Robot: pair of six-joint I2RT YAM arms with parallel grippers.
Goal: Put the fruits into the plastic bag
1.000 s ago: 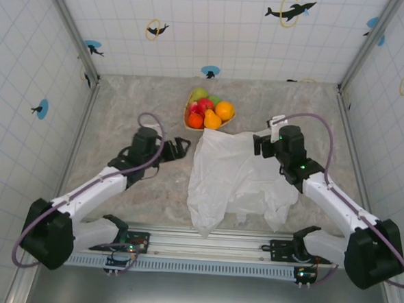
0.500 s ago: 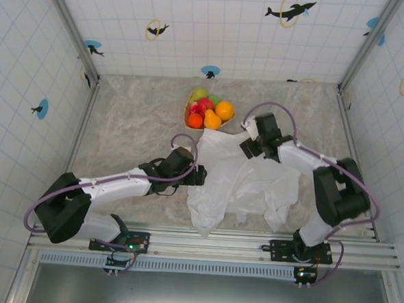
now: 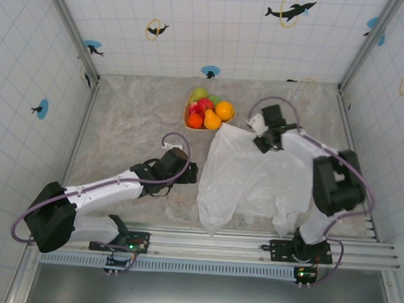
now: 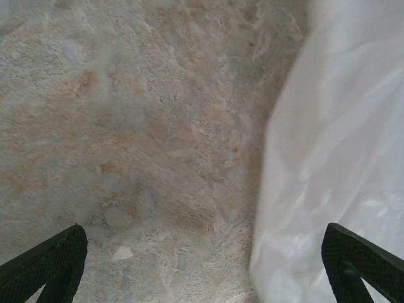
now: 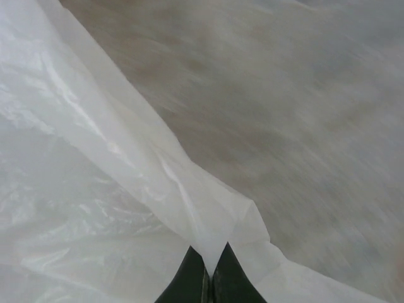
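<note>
Pinching plastic bag point(image 5: 95, 208) edge — right jaws clamped.

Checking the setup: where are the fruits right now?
In the top view the fruits lie heaped on a plate at the far middle, just beyond the bag.

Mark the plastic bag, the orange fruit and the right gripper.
plastic bag point(image 3: 255, 182): top view, middle of its film.
orange fruit point(image 3: 224, 110): top view, its upper side.
right gripper point(image 5: 209, 252): right wrist view, between its fingertips.
</note>
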